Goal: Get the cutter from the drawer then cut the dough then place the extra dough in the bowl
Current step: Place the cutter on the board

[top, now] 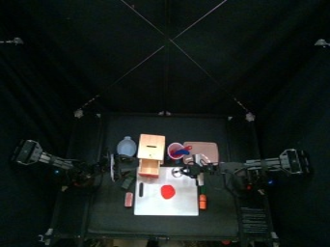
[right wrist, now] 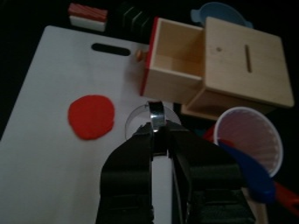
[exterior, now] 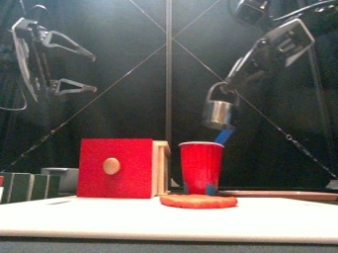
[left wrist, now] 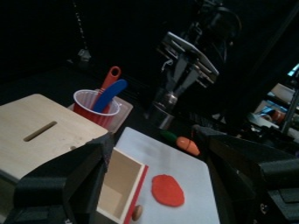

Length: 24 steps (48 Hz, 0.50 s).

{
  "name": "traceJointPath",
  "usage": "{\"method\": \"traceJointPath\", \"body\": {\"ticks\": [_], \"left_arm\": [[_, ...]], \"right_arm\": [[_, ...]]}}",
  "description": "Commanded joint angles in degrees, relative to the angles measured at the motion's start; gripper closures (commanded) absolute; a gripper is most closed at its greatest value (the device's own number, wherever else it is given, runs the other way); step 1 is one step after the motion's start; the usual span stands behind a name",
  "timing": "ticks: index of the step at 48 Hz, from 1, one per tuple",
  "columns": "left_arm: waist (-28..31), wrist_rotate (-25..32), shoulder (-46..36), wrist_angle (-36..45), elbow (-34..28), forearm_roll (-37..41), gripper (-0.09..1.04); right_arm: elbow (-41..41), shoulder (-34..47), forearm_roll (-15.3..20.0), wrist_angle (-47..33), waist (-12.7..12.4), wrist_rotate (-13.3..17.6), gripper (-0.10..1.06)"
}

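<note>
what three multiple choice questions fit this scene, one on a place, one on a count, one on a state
1. Where is the cutter?
A. in the left gripper
B. in the right gripper, above the red cup
C. inside the drawer

2. How many toy knives stand in the red cup?
A. none
B. two
C. four

3. How is the drawer?
A. pulled out and empty
B. pushed shut
C. pulled out and full of toys

Answers:
1 B: in the front view the cutter hangs from the shut right gripper over the cup, and the left gripper is open and holds nothing.
2 B: the left wrist view shows a blue knife and a red knife.
3 A: the right wrist view looks into its bare inside, out of the wooden box.
</note>
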Motion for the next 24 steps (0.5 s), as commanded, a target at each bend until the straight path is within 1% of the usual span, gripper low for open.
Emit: {"method": "traceJointPath", "body": {"ticks": [1, 8, 12, 17, 24], "left_arm": [[1.1, 0.1, 0.7, 0.5, -1.8, 0.2, -0.08], [1.4, 0.0, 1.8, 1.1, -2.7, 0.2, -0.08], [1.4, 0.0, 2.3, 1.1, -3.3, 0.2, -0.08], [1.4, 0.0, 2.6, 1.1, -3.8, 0.2, -0.08], [1.4, -0.1, 2.7, 1.1, -3.9, 0.2, -0.08]], "right_arm": [[1.9, 0.0, 0.3, -1.4, 0.2, 0.0, 0.56], [2.5, 2.2, 0.4, -1.4, 0.4, 0.1, 0.55], [2.1, 4.1, 1.6, -1.3, 0.4, 0.1, 0.54], [0.9, 7.4, 4.4, -1.4, 0.3, 0.1, 0.54], [-1.9, 12.5, 9.7, -1.3, 0.4, 0.2, 0.54]]}}
